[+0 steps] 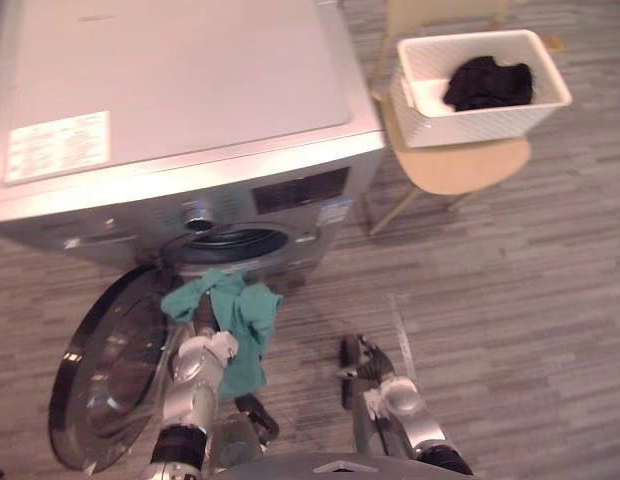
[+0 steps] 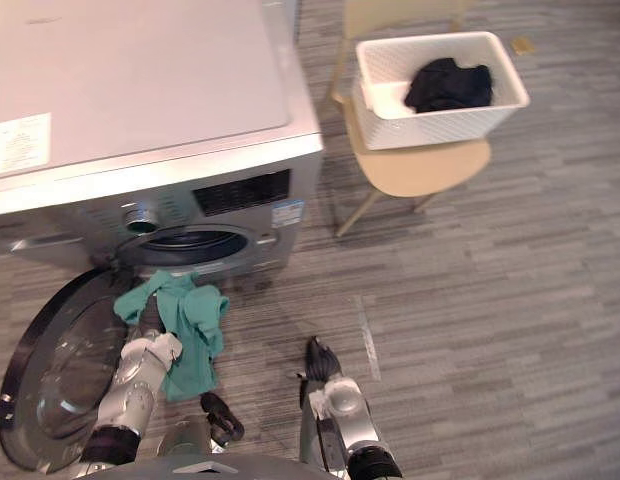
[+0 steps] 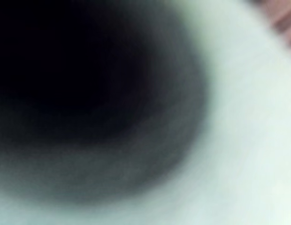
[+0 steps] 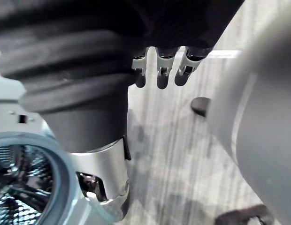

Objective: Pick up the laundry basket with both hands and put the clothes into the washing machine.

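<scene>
Nearest to the camera, the right robot hand hangs low over the floor. Its fingers are spread wide open, and they hold nothing.

Beside it, the left arm reaches forward and upward toward the machine. The left robot hand is wrapped in a teal cloth, which hangs down over the wrist. Because the cloth covers it, I cannot tell if this robot hand is pinching the cloth or only carrying it.

The round door stands swung open to the robot's left. The cloth is just below the drum opening of the washing machine and not yet inside it.

Farther away, to the right of the machine, the white laundry basket stands on a chair. It is well apart from both hands, and a dark garment lies in it.

I judge that the step in hand is loading one piece of clothing into the drum, with the basket not being carried. The next move calls for raising the left arm and pushing it forward, so that the cloth passes over the lower lip of the opening. It should be let go deep enough that no end hangs out over the door.
</scene>
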Robot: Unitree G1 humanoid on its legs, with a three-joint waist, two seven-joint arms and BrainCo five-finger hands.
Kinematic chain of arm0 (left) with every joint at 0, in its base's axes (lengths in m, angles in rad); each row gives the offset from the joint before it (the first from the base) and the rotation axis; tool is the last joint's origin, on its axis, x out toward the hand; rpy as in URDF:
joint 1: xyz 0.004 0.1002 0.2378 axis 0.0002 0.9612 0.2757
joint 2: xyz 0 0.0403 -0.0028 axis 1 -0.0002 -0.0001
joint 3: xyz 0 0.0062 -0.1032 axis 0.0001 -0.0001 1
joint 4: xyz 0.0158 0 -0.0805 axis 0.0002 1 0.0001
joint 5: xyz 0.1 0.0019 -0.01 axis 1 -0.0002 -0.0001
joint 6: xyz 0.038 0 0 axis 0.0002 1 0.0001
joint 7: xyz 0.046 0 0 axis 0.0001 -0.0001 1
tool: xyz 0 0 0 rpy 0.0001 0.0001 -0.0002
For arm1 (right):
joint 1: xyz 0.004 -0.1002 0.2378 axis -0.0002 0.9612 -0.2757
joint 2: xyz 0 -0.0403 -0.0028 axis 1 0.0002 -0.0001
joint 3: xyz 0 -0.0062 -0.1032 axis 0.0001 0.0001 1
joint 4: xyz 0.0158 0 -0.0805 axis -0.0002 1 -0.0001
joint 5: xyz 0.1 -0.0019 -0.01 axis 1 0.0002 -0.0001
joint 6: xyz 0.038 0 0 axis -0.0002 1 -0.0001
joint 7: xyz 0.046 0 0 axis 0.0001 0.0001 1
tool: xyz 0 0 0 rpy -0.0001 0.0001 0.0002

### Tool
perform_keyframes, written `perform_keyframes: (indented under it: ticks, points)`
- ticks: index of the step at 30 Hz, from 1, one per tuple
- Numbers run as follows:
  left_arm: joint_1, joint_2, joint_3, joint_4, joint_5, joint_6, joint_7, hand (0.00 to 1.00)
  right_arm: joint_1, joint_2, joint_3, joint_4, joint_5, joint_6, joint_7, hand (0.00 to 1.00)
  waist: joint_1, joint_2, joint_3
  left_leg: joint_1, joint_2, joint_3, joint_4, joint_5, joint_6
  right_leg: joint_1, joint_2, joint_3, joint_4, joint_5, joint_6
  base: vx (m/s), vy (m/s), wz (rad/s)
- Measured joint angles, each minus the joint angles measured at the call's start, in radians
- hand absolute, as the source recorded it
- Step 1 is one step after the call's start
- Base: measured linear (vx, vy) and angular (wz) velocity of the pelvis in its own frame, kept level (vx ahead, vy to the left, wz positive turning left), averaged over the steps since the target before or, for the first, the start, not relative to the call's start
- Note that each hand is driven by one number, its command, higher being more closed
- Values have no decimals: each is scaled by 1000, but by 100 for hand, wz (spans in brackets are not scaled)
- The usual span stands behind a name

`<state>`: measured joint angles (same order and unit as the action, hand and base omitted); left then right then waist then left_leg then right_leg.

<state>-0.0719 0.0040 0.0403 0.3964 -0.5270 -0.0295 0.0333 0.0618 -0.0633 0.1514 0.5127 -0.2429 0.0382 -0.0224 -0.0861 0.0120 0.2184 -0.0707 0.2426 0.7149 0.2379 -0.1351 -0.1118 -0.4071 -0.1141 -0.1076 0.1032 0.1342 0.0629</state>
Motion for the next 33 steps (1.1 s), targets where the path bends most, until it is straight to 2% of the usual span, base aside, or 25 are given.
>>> perform_keyframes:
  ticks: [1, 3, 4, 5, 6, 7, 8, 10, 12, 13, 14, 15, 16, 21, 23, 28, 30, 33]
  points:
    - [-16, -10, 5, 16, -4, -4, 3, 100, -11, -8, 12, 3, 0, 1, 2, 0, 9, 7, 3, -5, 18, 0, 5, -5, -7, -9, 20, 6, 2, 5, -8, 105, -214, -7]
    - [-67, -16, 3, 75, -22, -11, 13, 100, -15, -12, 42, 4, 0, -3, 17, 0, -4, 17, 21, -63, 87, -45, 98, -7, -9, -48, 46, -31, 90, -70, -32, 81, -217, 16]
    - [-81, -16, 4, 100, -29, -11, 20, 100, -6, -15, 55, 4, 0, -3, 22, 0, -6, 14, 32, -71, 113, -64, 135, -9, -6, -48, 52, -47, 130, -96, -43, 70, -226, 41]
    - [-88, -17, 8, 137, -50, -12, 44, 100, 12, -22, 84, -20, 0, -10, 33, 0, -6, 7, 40, -86, 164, -102, 226, -14, 3, -45, 67, -70, 204, -151, -58, 83, -260, 33]
    - [-91, -18, 19, 157, -65, -13, 69, 100, 23, -29, 107, -37, 0, -22, 36, 0, -7, 1, 64, -94, 221, -148, 339, -12, 34, -16, 81, -94, 274, -207, -76, 92, -261, 26]
    - [-95, -17, 28, 171, -73, -14, 78, 100, 23, -29, 111, -43, 0, -28, 35, 0, -7, -8, 80, -99, 241, -170, 393, 1, 58, -1, 83, -99, 303, -229, -84, 55, -239, 23]
    - [-106, -14, 42, 191, -82, -18, 103, 100, 24, -29, 118, -47, 1, -37, 34, 0, -9, -30, 106, -144, 267, -218, 494, 34, 103, 17, 78, -99, 339, -264, -97, -15, -182, 26]
    - [-163, -3, 48, 229, -100, -32, 145, 100, 23, -34, 116, -70, 2, -43, 27, 0, -15, -47, 148, -244, 257, -269, 599, -19, 73, 20, 65, -104, 346, -288, -117, -59, -112, 37]
    - [-276, 30, 72, 255, -110, -44, 196, 100, 22, -44, 113, -108, 11, -45, -4, 0, -27, -91, 206, -357, 206, -237, 550, -57, 62, -14, 33, -131, 362, -291, -126, -82, -26, 42]
    - [-301, 36, 80, 257, -115, -54, 209, 100, 23, -44, 112, -112, 25, -46, -12, 0, -25, -103, 210, -374, 188, -224, 499, -53, 61, -40, 24, -133, 380, -294, -125, -100, 33, 14]
    - [-336, 35, 102, 258, -120, -73, 236, 100, 25, -49, 112, -127, 54, -57, -20, 0, -24, -106, 217, -386, 172, -190, 381, -18, 71, -93, 18, -135, 427, -308, -109, -80, 90, -10]
    - [-370, 30, 135, 261, -122, -86, 253, 100, 19, -53, 112, -150, 58, -64, -34, 0, -24, -110, 238, -392, 168, -184, 334, 8, 63, -145, 12, -127, 500, -329, -91, -62, 94, -13]
    - [-407, 36, 159, 266, -128, -92, 268, 100, 16, -45, 116, -171, 61, -66, -52, 0, -22, -131, 265, -407, 167, -161, 357, 6, 69, -177, -6, -115, 532, -334, -84, -33, 83, -13]
    - [-525, 92, 266, 250, -168, -110, 312, 100, 14, -43, 121, -302, 105, -109, -93, 0, -13, -128, 319, -592, 229, -137, 514, -74, 109, -370, -4, -90, 603, -331, -67, -21, 92, -30]
    - [-566, 116, 280, 202, -179, -127, 318, 100, 14, -34, 127, -370, 188, -132, -94, 0, -14, -123, 328, -683, 249, -131, 557, -95, 116, -464, -11, -91, 625, -317, -71, 14, 91, -33]
    - [-698, 147, 305, 111, -193, -135, 344, 100, 15, -19, 172, -470, 280, -172, -88, 0, -15, -122, 331, -844, 276, -135, 612, -100, 121, -621, -17, -101, 671, -313, -74, 55, 30, -4]
    - [-773, 194, 303, 40, -198, -140, 355, 100, 20, -18, 171, -501, 297, -190, -80, 0, -24, -122, 331, -906, 288, -136, 620, -100, 122, -672, -19, -118, 676, -313, -74, 52, 33, 2]
    - [-844, 246, 276, 19, -198, -140, 356, 100, 29, -19, 157, -514, 326, -203, -63, 0, -26, -122, 331, -930, 291, -133, 619, -99, 122, -695, -19, -123, 674, -312, -75, 26, 23, 1]
